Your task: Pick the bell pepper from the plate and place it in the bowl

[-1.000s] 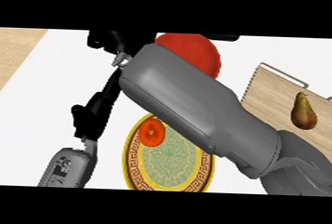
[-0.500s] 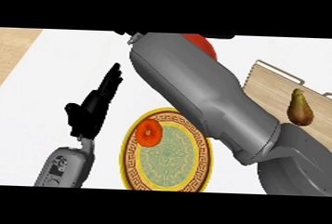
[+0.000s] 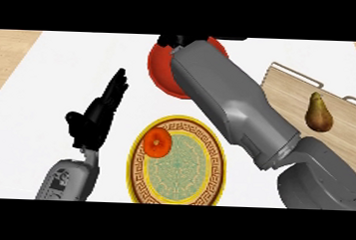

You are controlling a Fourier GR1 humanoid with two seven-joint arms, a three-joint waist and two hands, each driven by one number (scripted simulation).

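The bell pepper (image 3: 158, 142) still sits on the left part of the plate (image 3: 200, 190). My right forearm (image 3: 226, 103) slants over the plate's upper right to the red bowl (image 3: 159, 71). The right hand (image 3: 173, 41) is mostly cut off there, so I can't tell its fingers. The left hand (image 3: 100, 112) stands beside the plate, fingers straight and together. A pear (image 3: 319, 112) lies on the wooden board (image 3: 285, 83) on the white counter (image 3: 57, 78). More of the bowl shows now than half a second ago.
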